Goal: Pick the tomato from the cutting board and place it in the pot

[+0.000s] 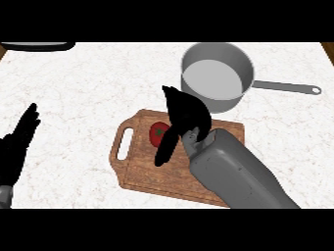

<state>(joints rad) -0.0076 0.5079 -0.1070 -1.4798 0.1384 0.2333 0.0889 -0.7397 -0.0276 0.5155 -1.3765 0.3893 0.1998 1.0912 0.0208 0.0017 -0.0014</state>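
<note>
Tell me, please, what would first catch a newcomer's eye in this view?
The right hand hangs over the red tomato on the wooden cutting board at centre. Just behind stands the grey pot, its handle pointing right. The left hand rests open at the left edge.

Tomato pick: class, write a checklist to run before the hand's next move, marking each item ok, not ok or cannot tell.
1. Tomato on the cutting board: ok.
2. Right hand above the tomato: ok.
3. Fingers curled round the tomato: not ok, they look straight.
4. Pot upright with open top: ok.
5. Pot free of contents: ok, pale bottom shows.
6. Left hand resting open at the view's left, out of the way: ok.
</note>
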